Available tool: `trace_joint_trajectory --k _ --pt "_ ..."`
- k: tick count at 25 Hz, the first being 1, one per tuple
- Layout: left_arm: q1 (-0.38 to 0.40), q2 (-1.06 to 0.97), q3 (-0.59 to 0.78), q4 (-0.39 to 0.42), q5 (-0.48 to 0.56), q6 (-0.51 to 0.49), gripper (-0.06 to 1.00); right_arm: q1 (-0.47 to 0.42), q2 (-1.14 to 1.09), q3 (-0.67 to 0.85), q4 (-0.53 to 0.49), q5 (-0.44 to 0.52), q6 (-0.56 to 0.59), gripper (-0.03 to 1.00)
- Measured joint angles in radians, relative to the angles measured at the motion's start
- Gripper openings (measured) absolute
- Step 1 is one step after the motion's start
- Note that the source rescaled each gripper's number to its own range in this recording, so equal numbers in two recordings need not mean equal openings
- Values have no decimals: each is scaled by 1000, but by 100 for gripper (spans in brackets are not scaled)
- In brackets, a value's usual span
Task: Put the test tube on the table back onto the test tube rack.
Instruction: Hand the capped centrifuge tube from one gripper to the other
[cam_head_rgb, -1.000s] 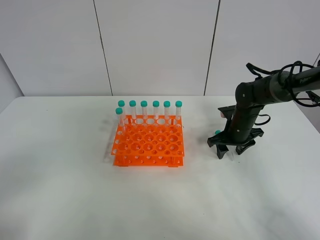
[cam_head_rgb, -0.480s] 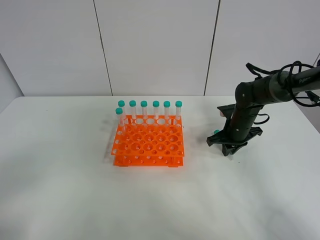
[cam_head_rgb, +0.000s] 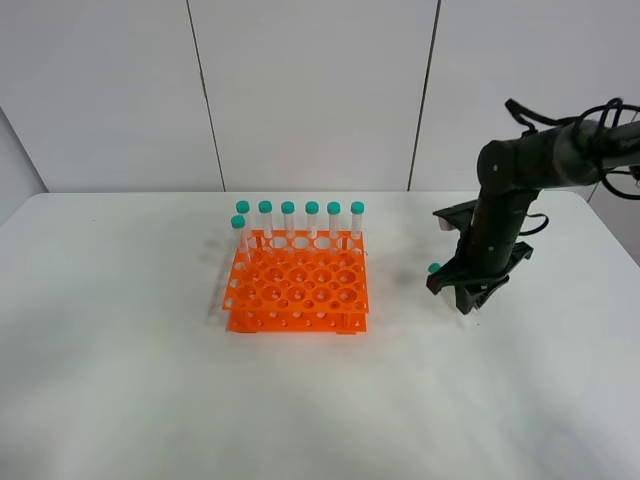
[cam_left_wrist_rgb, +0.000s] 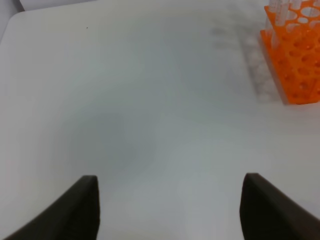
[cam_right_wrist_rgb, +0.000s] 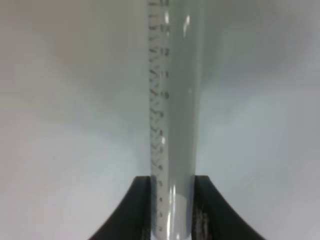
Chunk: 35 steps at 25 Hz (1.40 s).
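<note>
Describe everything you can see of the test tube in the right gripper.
The test tube is a slim, clear plastic tube with printed graduation marks and numerals down one side. The right gripper is shut on it, its black fingers pinching the tube's sides. From the high camera only its teal cap shows, sticking out of the gripper toward the test tube rack. Its tip is hidden, and whether it is clear of the table cannot be told.

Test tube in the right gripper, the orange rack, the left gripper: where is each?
test tube (cam_right_wrist_rgb: 172, 115), right wrist view, graduated clear body.
test tube rack (cam_head_rgb: 295, 321), exterior high view, front wall.
left gripper (cam_left_wrist_rgb: 170, 177), left wrist view, midway between its open fingertips.
</note>
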Motion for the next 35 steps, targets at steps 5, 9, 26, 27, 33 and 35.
trace_joint_trajectory --k 5,9,26,27,33,35 --pt "0 0 0 5 0 0 99 0 -184 -5 63 -54 -45 4" --pt "0 0 0 8 0 0 99 0 -316 -5 173 -101 -95 4" --pt "0 0 0 8 0 0 98 525 -480 18 100 -233 -192 4" --pt "0 0 0 8 0 0 98 564 -480 39 -44 -214 -92 4" --pt "0 0 0 8 0 0 98 626 -563 297 -388 -524 266 4" --pt "0 0 0 8 0 0 98 628 -630 400 -355 -762 266 4"
